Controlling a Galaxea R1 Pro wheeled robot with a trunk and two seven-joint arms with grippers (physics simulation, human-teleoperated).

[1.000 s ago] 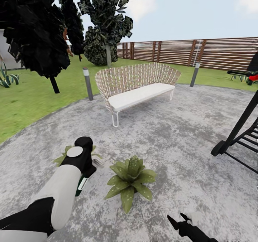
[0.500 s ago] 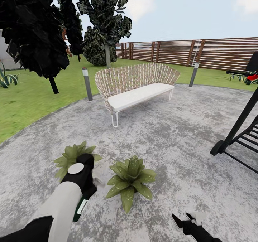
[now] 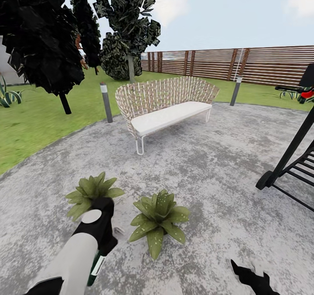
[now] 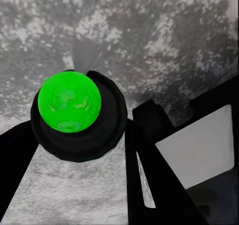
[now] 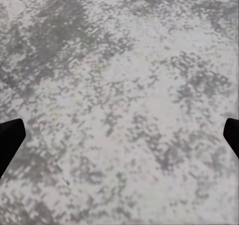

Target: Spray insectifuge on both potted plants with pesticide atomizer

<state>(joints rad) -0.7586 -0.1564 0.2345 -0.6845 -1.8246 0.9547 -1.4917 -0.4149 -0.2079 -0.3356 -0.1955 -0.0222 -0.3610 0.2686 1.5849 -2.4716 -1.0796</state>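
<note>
With the slim dark-green pesticide atomizer [image 3: 97, 265] clamped in my left fingers [image 4: 107, 135] just beside the two leafy green potted plants [image 3: 158, 221] on the grey mottled paving [image 3: 209, 173], pickup is done and spraying looks under way, while my right fingers [image 5: 119, 135] hang apart.

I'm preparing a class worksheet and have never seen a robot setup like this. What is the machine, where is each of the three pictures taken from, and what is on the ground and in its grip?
These are simulator renders of a wheeled two-armed robot in a garden. The head view looks forward and down: two potted plants sit on grey mottled paving, with a wicker bench and a wooden fence beyond. The left gripper holds a dark-green bottle, the pesticide atomizer, beside the plants. The left wrist view looks along that gripper at the bottle's bright green end above the paving. The right wrist view looks down between the open right gripper's fingertips at bare paving; that right gripper holds nothing.
</note>
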